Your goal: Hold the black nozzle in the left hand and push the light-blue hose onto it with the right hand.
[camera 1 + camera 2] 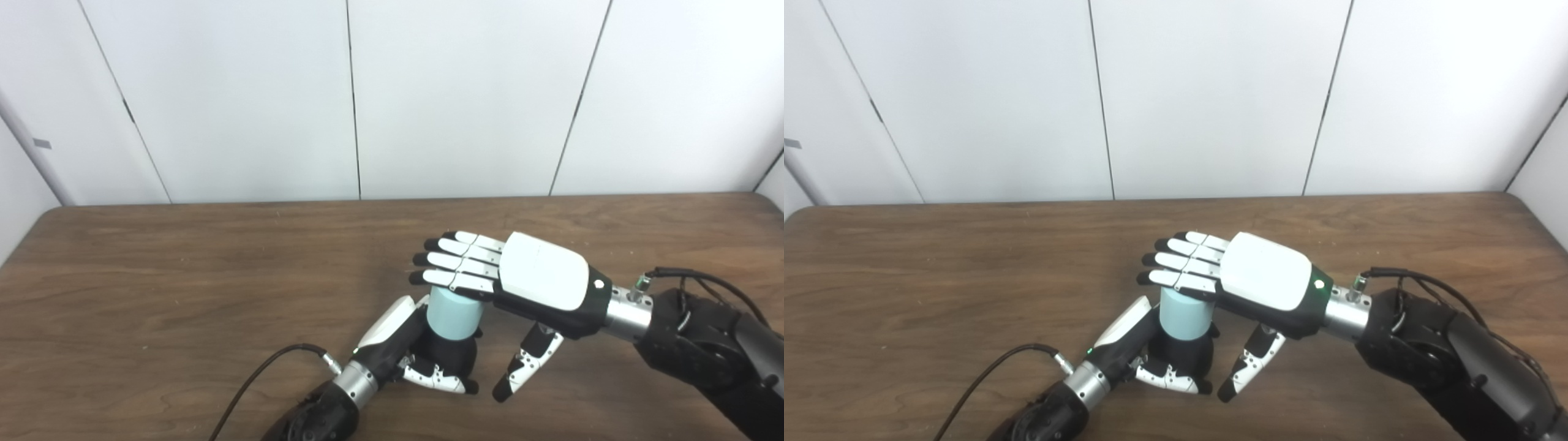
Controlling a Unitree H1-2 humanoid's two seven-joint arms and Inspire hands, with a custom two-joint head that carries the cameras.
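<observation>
My left hand (411, 352) is shut on the black nozzle (452, 355), holding it upright near the table's front middle. The short light-blue hose (454, 313) stands on top of the nozzle, its lower end over the black part. My right hand (520, 278) is open and lies flat, palm down, with its fingers (456, 263) stretched over the hose's top end. Its thumb (523, 366) hangs down to the right of the nozzle, apart from it. Much of the nozzle shows below the hose.
The wooden table (184, 294) runs to a white panelled wall (367, 92) at the back. A black cable (257, 373) loops from my left wrist, and another cable (704, 282) rises from my right wrist.
</observation>
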